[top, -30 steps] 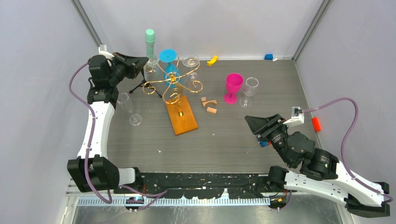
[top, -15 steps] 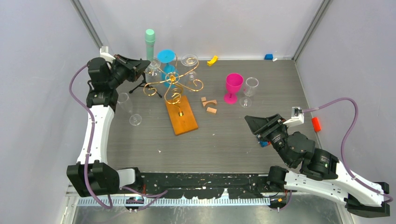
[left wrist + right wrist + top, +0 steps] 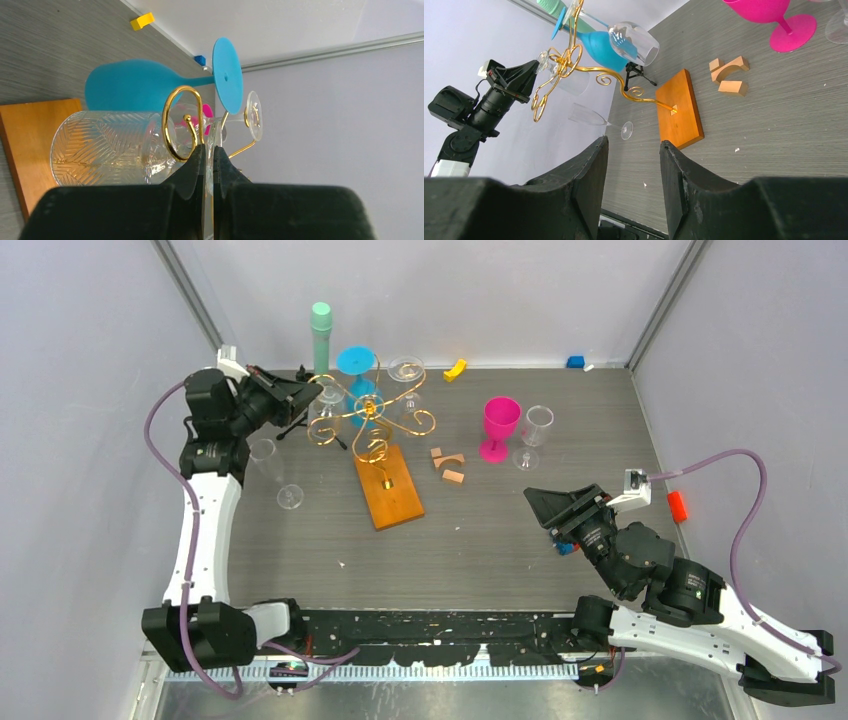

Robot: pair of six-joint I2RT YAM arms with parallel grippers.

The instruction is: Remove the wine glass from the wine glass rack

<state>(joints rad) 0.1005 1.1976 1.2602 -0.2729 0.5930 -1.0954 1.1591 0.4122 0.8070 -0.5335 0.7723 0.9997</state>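
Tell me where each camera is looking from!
Top: high behind the arms, looking down at the table; both arms, left claw and right claw show.
Left wrist: on the left arm, facing the clear wine glass on the rack past its pinched fingers.
Right wrist: on the right arm, facing across the table between its open fingers.
All three see the gold rack; top and right wrist share the pink glass.

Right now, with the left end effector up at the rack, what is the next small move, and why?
Probably ease the textured clear wine glass outward along the gold curl until it is off the wine glass rack. The left end effector looks pinched on the glass's foot, and the stem hangs inside that curl, so it must slide out rather than lift.
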